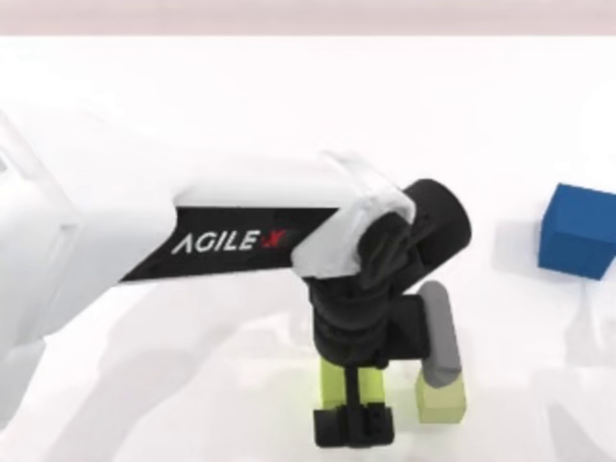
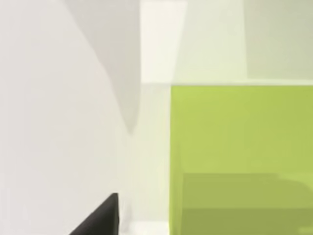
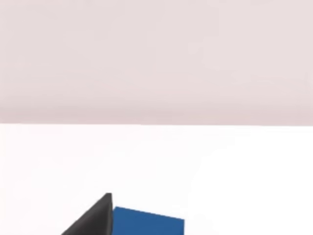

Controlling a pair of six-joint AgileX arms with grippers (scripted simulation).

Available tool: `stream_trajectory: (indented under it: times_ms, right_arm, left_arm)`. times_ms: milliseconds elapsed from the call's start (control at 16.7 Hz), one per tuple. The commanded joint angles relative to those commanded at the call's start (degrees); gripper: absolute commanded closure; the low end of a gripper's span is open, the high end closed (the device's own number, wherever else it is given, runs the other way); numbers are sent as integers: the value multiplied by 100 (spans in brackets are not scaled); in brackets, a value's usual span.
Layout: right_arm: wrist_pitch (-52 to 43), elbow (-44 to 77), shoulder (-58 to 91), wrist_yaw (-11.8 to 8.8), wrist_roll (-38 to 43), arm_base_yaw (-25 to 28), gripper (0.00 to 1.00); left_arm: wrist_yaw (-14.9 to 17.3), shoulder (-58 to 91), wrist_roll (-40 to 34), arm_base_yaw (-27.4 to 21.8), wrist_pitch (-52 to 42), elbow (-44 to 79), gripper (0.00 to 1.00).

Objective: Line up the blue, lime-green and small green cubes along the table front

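The left gripper [image 1: 352, 423] is down at the lime-green cube [image 1: 336, 383] (small green cube [image 1: 442, 400] just beside); the blue cube [image 1: 577, 231] sits well apart.

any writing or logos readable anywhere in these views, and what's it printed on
"AGILEX" in white letters with a red X, on the black panel of the left arm in the top view.
No other text: the blue cube, lime-green cube, small green cube and table are all plain, and neither wrist view shows any lettering.
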Motion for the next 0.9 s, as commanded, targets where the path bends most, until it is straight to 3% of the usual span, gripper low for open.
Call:
stream_trajectory:
  times_ms: [480, 900]
  right_arm:
    - [0, 0, 0, 0, 0, 0, 0]
    - [-44, 58, 58, -3, -43, 8, 0]
  left_arm:
    - [-1, -379, 3, 93, -1328, 893, 0]
    - [-7, -489, -23, 117, -1399, 929, 0]
